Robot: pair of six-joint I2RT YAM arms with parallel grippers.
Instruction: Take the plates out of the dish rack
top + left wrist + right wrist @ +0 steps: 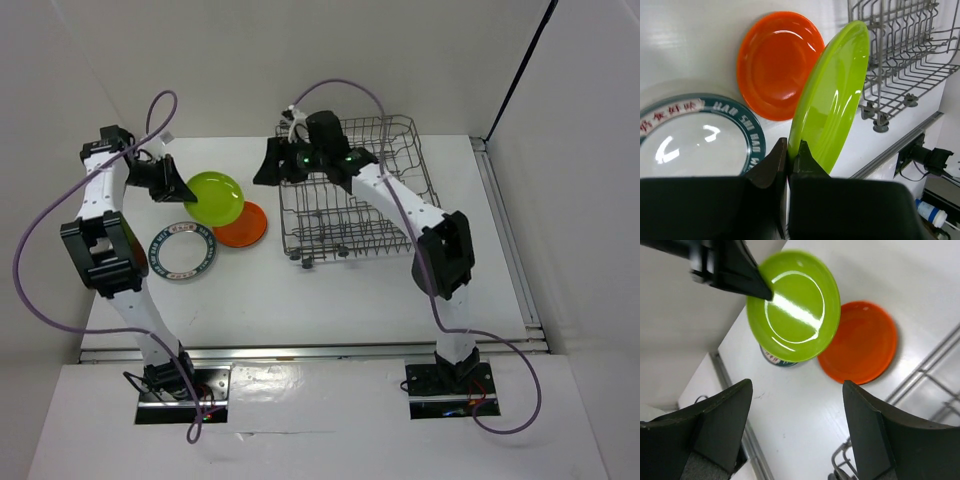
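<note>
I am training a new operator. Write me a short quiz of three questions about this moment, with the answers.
1. Which plate is the left gripper shut on? A) lime green plate B) orange C) white with a lettered ring
2. True or false: the right gripper has open jaws and holds nothing.
3. How many plates lie flat on the table, left of the dish rack?
Key: 1 A. 2 True. 3 Two: the orange plate and the lettered plate.
</note>
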